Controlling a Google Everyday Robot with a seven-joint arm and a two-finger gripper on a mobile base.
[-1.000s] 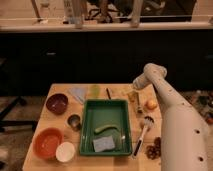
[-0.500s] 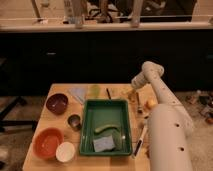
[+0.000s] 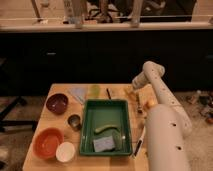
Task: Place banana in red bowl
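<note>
The arm has swung further in, bringing the end effector [image 3: 134, 91] down at the surface's [image 3: 60, 90] one o'clock corner, right at the banana [image 3: 129, 90]; whether it grips, I cannot tell. The red bowl [image 3: 48, 142] waits at seven o'clock.

A light wooden rectangular table [image 3: 60, 90] occupies the lower centre of the frame. Behind it, dark cabinet fronts [image 3: 75, 57] span the full width beneath a pale countertop edge [image 3: 60, 26]. Beige carpeted floor [image 3: 22, 112] shows at lower left. The white robot gripper [image 3: 134, 88] sits at the table's far right.
</note>
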